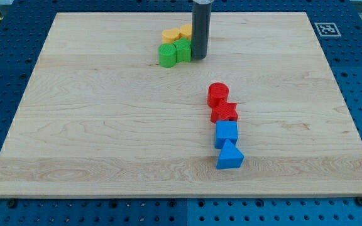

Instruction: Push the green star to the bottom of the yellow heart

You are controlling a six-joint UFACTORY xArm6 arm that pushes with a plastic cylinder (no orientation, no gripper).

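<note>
left of my tip (198, 58) sits a green round block (167, 55), then the green star (183, 51) touching my tip, just below the yellow heart (186, 31) and an orange block (170, 35). it looks light, stiff, smooth plastic; i'd push its flat side. no jaws, just a bare rod on pale wood board (93, 125).

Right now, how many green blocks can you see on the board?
2. A green cylinder at the view's top centre, and a second green block touching its right side, shape unclear, beside my tip. The rod may hide more behind it.
</note>
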